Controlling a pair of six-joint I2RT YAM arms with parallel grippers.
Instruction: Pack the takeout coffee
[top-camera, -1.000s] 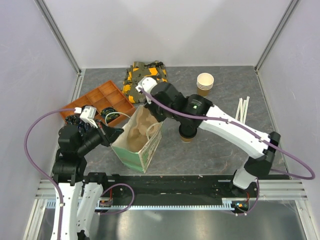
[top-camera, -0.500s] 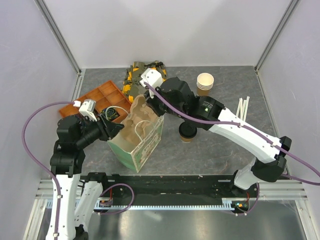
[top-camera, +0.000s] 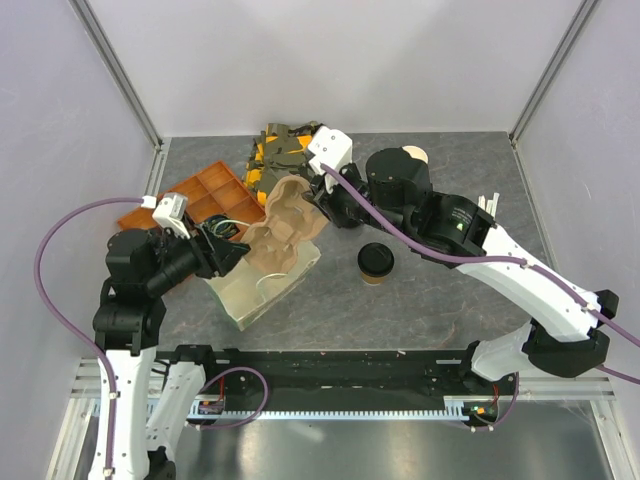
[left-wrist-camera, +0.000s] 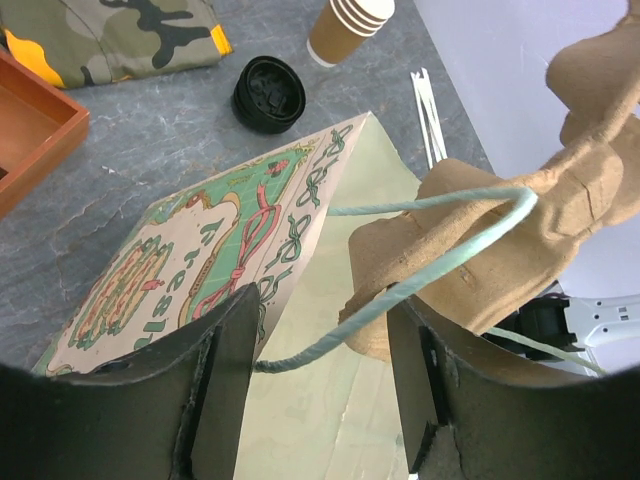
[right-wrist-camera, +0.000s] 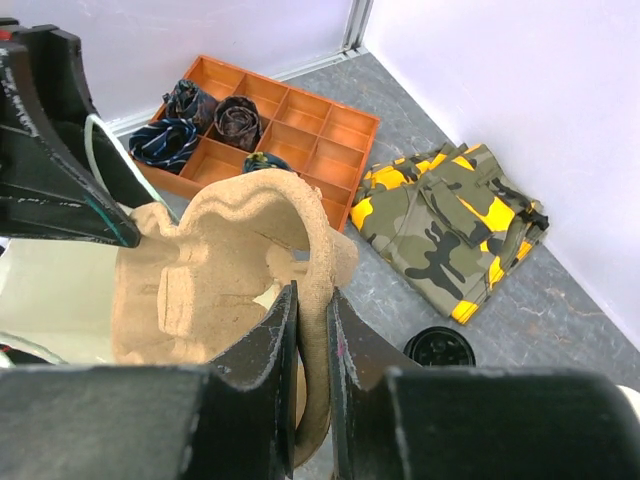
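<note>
While pinching one wall of the tan moulded-pulp cup carrier (right-wrist-camera: 230, 260) between jaws pressed together on it, holds this carrier tilted at the mouth of the green printed paper bag (left-wrist-camera: 190, 280) with the right gripper (right-wrist-camera: 312, 300). On the other side, spread wide with the left gripper (left-wrist-camera: 325, 320) and clamping nothing, only the pale green string handle (left-wrist-camera: 440, 265) of the bag passing loose through the gap between its fingers. From above, leaning bag near the middle of the grey table (top-camera: 440, 300), carrier raised over the back of its opening. Upright at 3 o'clock from the bag, outside it and well apart from both grippers: the small brown kraft-paper takeout coffee (top-camera: 376, 262) with round black lid. At 10 o'clock, orange compartment tray (top-camera: 200, 195). At 12 o'clock, folded camouflage cloth (top-camera: 283, 148). Toward 1 o'clock, stack of lidless paper cups (left-wrist-camera: 350, 25), and a loose black lid (left-wrist-camera: 268, 93) on the table between cloth and stack.
</note>
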